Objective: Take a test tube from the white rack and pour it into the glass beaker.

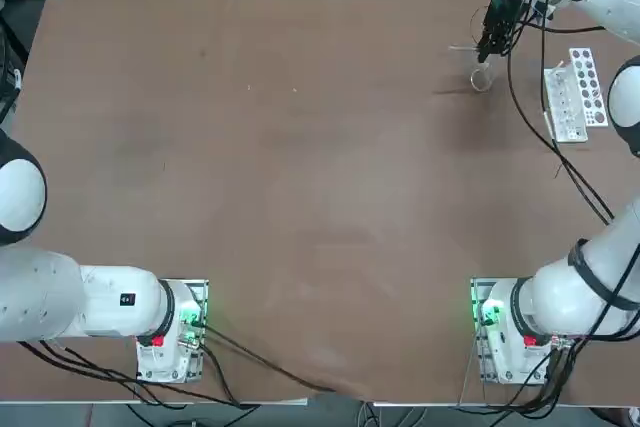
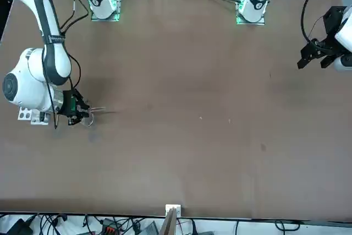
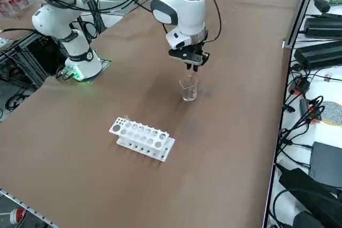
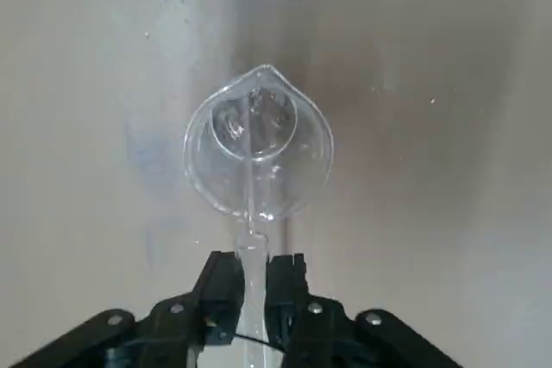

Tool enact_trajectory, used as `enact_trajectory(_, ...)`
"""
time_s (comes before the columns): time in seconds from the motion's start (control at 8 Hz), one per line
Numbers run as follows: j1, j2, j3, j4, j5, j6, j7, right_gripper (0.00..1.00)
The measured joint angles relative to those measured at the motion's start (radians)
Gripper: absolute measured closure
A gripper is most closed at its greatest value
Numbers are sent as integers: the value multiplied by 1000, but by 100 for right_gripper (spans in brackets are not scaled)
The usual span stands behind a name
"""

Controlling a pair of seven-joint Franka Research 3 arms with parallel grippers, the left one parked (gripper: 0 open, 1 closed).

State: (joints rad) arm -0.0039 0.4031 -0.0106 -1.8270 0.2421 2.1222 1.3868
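Above one glass beaker (image 4: 259, 148), right end effector (image 4: 253, 286) grips one test tube (image 4: 252, 247).

From overhead the beaker (image 1: 482, 78) is a faint ring, too small to show any contents. In the front view the rack (image 2: 31, 115) is mostly hidden behind the right arm. The tube (image 4: 251, 258) runs down between the right tool's (image 4: 251, 286) fingers (image 4: 221, 286) and toward the beaker in the wrist picture; liquid cannot be told.
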Motion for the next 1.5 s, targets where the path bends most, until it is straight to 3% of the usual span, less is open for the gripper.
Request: enact_trajectory(1.5,-14,-9,1,-1,7,0,-16,81)
